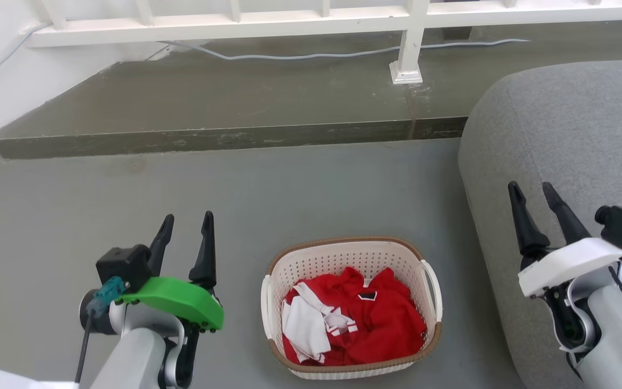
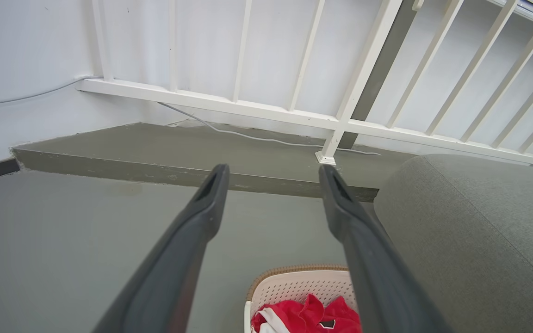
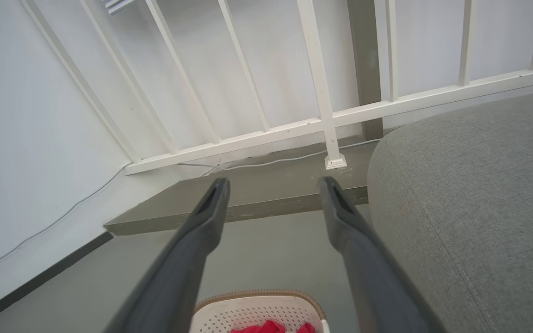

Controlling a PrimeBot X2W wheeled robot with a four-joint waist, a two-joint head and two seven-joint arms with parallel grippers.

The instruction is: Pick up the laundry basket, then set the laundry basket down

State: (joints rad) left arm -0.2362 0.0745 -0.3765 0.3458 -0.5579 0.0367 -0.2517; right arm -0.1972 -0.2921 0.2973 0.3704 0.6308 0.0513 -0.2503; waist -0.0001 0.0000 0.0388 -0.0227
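Left pincer (image 1: 188, 217) and right pincer (image 1: 531, 188) hang empty, fingers moderately parted, touching nothing. Between them and lower down, the basket (image 1: 338, 262) sits on the floor (image 1: 311, 189) beside a grey sofa (image 1: 559, 119), red clothes (image 1: 386, 324) inside. Its long axis seems to run side to side, one white handle (image 1: 265, 302) towards each arm. The left pincer looks nearer; both would need to drop to the handles.
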